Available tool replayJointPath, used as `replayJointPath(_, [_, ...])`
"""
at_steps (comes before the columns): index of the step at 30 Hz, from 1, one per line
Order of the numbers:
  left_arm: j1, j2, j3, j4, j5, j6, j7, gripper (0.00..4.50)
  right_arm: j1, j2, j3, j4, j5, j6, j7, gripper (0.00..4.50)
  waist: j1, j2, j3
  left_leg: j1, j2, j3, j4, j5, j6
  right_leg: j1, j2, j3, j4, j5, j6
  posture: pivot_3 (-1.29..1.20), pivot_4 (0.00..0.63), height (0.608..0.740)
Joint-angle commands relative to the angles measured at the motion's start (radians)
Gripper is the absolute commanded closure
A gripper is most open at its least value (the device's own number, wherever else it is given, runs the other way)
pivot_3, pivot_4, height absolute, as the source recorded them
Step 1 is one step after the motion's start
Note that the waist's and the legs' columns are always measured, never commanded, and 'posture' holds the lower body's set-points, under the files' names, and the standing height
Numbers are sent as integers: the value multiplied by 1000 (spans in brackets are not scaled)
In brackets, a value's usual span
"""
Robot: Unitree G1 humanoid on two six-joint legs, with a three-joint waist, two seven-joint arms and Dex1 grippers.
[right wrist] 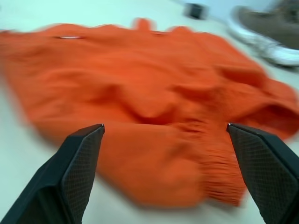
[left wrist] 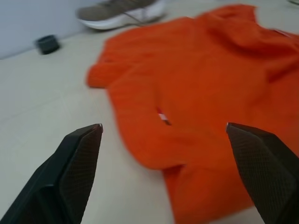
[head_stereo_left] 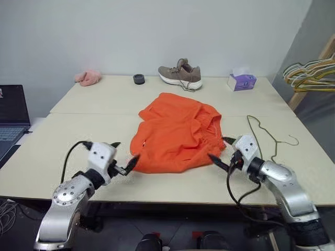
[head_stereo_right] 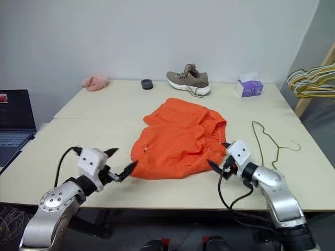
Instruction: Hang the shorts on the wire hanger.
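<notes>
bright orange fabric shorts (head_stereo_left: 178,137) spread flat mid-table (head_stereo_left: 94,104), between left pincer (head_stereo_left: 123,157) and right pincer (head_stereo_left: 222,149); both spread wide, empty, tips near the fabric edges. thin dark wire hanger (head_stereo_left: 267,133) flat on table just beyond right pincer. contact of tips with fabric not discernible.

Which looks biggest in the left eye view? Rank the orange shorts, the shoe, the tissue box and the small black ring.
1. Orange shorts
2. Shoe
3. Tissue box
4. Small black ring
The last three sit at the table's far edge, so they compare fairly.
</notes>
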Motion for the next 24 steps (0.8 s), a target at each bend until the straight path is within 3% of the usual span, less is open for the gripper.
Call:
replayJointPath(1, [-44, 59, -46, 37, 33, -69, -93, 34, -13, -48, 22, -93, 67, 69, 83, 0, -7, 0, 0, 0, 0, 0, 0, 0, 0, 0, 0, 0, 0, 0, 0, -118, 0, 740])
replayJointPath(9, [-139, 137, -181, 236, 165, -182, -197, 34, -13, -110, 51, -175, 103, 129, 136, 0, -25, 0, 0, -1, 0, 1, 0, 0, 0, -1, 0, 0, 0, 0, 0, -143, 0, 740])
replayJointPath(15, [-202, 136, -266, 334, 240, -250, -237, 34, -17, -132, 43, -184, 100, 127, 138, 0, -26, -1, 0, -1, 0, 1, 0, 0, 0, -1, 0, 0, -1, 0, 1, -162, 0, 740])
replayJointPath(18, [-216, 132, -290, 375, 286, -296, -225, 597, -24, -149, 49, -178, 87, 115, 150, 0, -26, 0, 0, -1, 0, 1, 0, 0, 0, -1, -1, 0, -1, 0, 1, -164, 0, 740])
replayJointPath(24, [-227, 129, -271, 407, 300, -330, -203, 2424, -119, -185, 139, -29, -91, -61, 163, 0, -43, 0, 0, 1, 0, 1, 0, 0, 0, 0, -1, 0, -1, 1, 2, -166, 0, 740])
